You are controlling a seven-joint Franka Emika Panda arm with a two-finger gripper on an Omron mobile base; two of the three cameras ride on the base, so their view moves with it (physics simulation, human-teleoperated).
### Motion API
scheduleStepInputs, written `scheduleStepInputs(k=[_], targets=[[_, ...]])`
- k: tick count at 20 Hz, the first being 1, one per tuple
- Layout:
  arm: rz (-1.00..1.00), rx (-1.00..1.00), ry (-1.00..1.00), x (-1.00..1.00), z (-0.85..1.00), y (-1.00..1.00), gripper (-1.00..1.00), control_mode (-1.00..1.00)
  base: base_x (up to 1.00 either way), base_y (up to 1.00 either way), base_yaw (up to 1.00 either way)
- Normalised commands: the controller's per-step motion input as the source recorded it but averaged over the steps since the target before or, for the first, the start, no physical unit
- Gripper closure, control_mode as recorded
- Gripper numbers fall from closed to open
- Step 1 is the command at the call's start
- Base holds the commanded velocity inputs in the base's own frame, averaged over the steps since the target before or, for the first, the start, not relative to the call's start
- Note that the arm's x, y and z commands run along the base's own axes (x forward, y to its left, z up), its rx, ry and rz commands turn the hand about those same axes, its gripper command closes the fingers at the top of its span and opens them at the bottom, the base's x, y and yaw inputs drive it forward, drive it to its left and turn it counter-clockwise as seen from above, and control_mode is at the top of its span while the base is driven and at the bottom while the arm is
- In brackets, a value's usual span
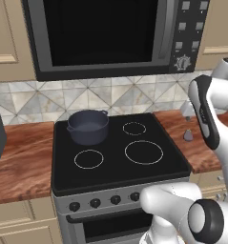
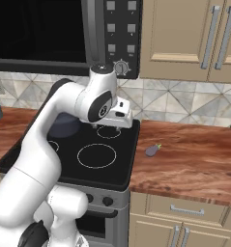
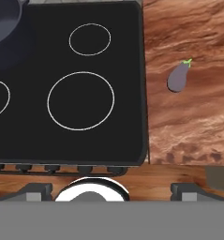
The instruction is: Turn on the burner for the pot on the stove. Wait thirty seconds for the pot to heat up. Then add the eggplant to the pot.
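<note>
Dark blue-grey, the pot [image 1: 88,126] sits on the back left ring of the stove [image 1: 116,159], the wide-open gripper [image 3: 113,188] hovers above the stove's right side, and the eggplant [image 3: 178,77] lies on the wooden counter [image 2: 194,164] just beside the stove's right edge.

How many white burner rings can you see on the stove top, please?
3: small back right, large front right, medium front left. The pot at the back left may hide a fourth.

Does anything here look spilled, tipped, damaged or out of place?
Nothing stands out. The pot sits upright on the stove's back-left burner, and the eggplant lies whole on the counter to the stove's right. No spill or damage shows.
</note>
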Motion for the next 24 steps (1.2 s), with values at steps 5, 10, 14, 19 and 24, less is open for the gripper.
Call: scheduleStepInputs(k=[5, 10, 14, 19, 24], targets=[[0.00, 0.00, 0.00, 0.00, 0.00, 0.00, -1.00, -1.00, 0.00, 0.00, 0.00], [0.00, 0.00, 0.00, -0.05, 0.00, 0.07, -1.00, -1.00, 0.00, 0.00, 0.00], [0.04, 0.00, 0.00, -0.25, 0.00, 0.45, -1.00, -1.00, 0.00, 0.00, 0.00], [0.06, 0.00, 0.00, -0.27, 0.00, 0.61, -1.00, -1.00, 0.00, 0.00, 0.00], [0.05, 0.00, 0.00, -0.25, -0.03, 0.65, -1.00, -1.00, 0.00, 0.00, 0.00]])
